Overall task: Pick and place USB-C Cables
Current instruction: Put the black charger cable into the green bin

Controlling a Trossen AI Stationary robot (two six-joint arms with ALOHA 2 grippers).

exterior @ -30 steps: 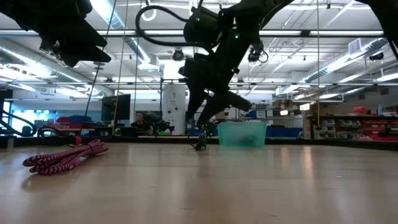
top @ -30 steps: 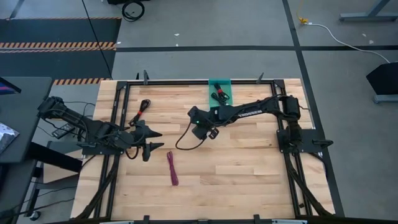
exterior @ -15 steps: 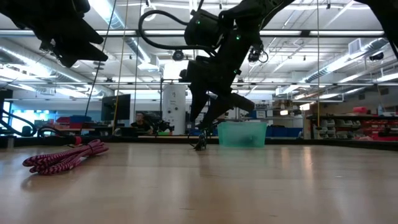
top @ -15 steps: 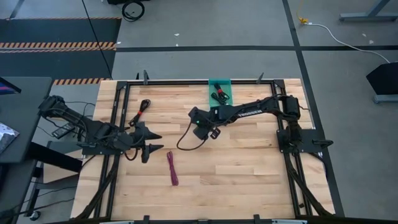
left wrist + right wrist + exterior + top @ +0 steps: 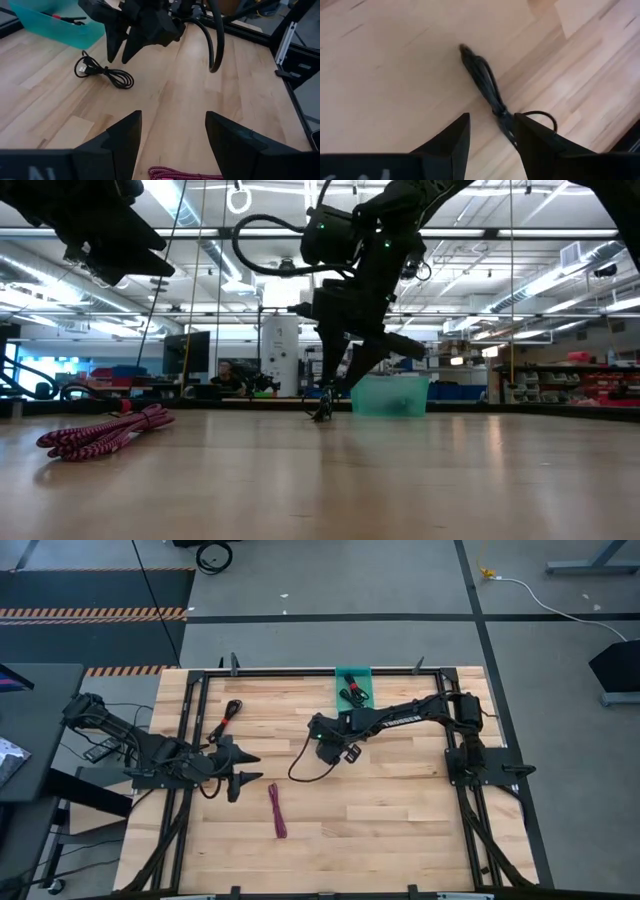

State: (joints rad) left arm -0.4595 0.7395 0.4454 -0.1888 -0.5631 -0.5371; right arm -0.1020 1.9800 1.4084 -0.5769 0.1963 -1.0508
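Note:
A thin black USB-C cable (image 5: 484,82) lies loosely bundled on the wooden table, right below my right gripper (image 5: 491,116); it also shows in the left wrist view (image 5: 105,76) and the low view (image 5: 322,409). My right gripper (image 5: 330,750) is open, pointing down, its fingers above the cable without touching it. A purple-magenta cable (image 5: 278,810) lies near the table's front, and a black-and-red cable (image 5: 228,715) lies at the far left. My left gripper (image 5: 258,767) is open and empty, hovering at the left.
A teal bin (image 5: 353,688) at the table's far edge holds black-and-red cables. A thick black loop of robot wiring (image 5: 295,768) hangs beside the right gripper. A black frame (image 5: 195,720) runs round the table. Bare wood lies right of the purple cable.
My right gripper has shifted a little toward the table's right edge and turned slightly above the black cable, its wiring loop swinging along with it. The cable has stayed on the table.

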